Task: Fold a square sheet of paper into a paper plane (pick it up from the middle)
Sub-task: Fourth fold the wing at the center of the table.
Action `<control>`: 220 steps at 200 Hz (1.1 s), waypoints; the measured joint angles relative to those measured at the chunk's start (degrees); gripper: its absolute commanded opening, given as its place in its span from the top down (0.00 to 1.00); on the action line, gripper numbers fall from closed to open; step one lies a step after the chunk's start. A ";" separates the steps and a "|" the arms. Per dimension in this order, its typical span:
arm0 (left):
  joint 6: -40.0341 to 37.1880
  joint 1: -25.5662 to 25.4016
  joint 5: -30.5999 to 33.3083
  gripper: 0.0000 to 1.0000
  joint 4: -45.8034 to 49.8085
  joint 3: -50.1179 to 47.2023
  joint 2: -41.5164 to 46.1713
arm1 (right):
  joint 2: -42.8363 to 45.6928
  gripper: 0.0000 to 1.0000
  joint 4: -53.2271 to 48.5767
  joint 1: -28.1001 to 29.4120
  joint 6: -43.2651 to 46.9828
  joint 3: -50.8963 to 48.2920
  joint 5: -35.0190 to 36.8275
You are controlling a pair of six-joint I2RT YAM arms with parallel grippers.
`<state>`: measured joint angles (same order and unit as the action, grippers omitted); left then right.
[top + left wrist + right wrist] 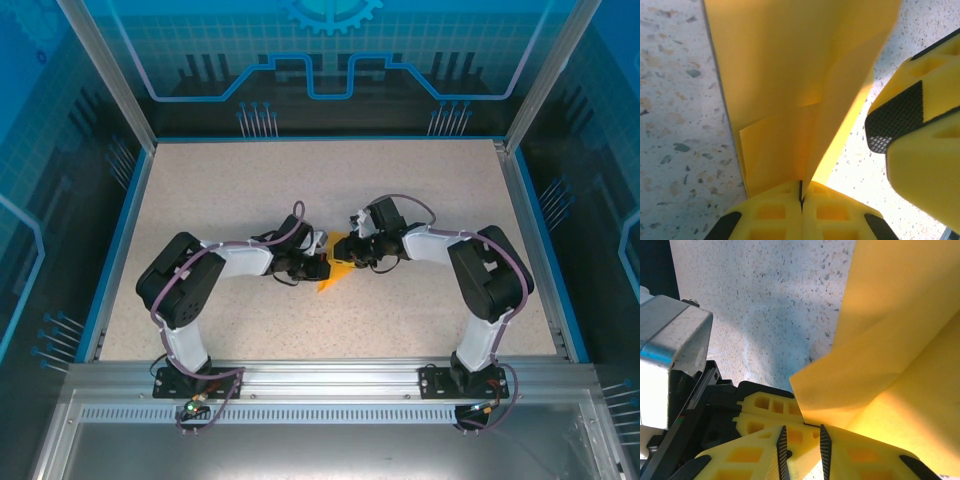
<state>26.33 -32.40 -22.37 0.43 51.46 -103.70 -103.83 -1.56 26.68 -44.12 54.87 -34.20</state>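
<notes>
The orange-yellow paper (333, 274) is folded into a pointed dart with creased layers and held just above the table centre, its tip towards the near left. My left gripper (320, 264) is shut on the paper plane (790, 75), and the folded layers run into the closed seam of that left gripper (801, 194). My right gripper (353, 251) faces it from the right. In the right wrist view the right gripper (802, 442) is open by a narrow gap. The paper (900, 340) lies above its right finger, not between the pads.
The speckled tabletop (250, 190) is ringed by a blue rim and metal posts (105, 70). One right finger (920, 150) stands close beside the paper in the left wrist view. The left gripper's yellow fingers (765, 407) sit just beyond the right jaws.
</notes>
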 measured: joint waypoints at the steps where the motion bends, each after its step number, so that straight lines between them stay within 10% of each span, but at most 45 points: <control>1: 0.09 0.00 -0.02 0.95 -0.02 0.00 0.00 | -0.02 0.75 0.02 0.02 -0.02 0.04 -0.02; 123: 0.72 0.44 -1.09 0.82 -0.79 -1.77 0.42 | -6.05 0.78 2.54 0.04 -1.36 2.27 -0.35; 220: 2.23 0.50 -1.51 0.97 -2.45 -4.04 1.66 | -6.69 0.77 2.49 0.04 -1.51 3.74 -0.37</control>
<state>28.56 -31.90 -23.88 -2.02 47.42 -102.04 -110.52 0.93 26.72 -45.63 58.61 -34.57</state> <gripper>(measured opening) 0.056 0.228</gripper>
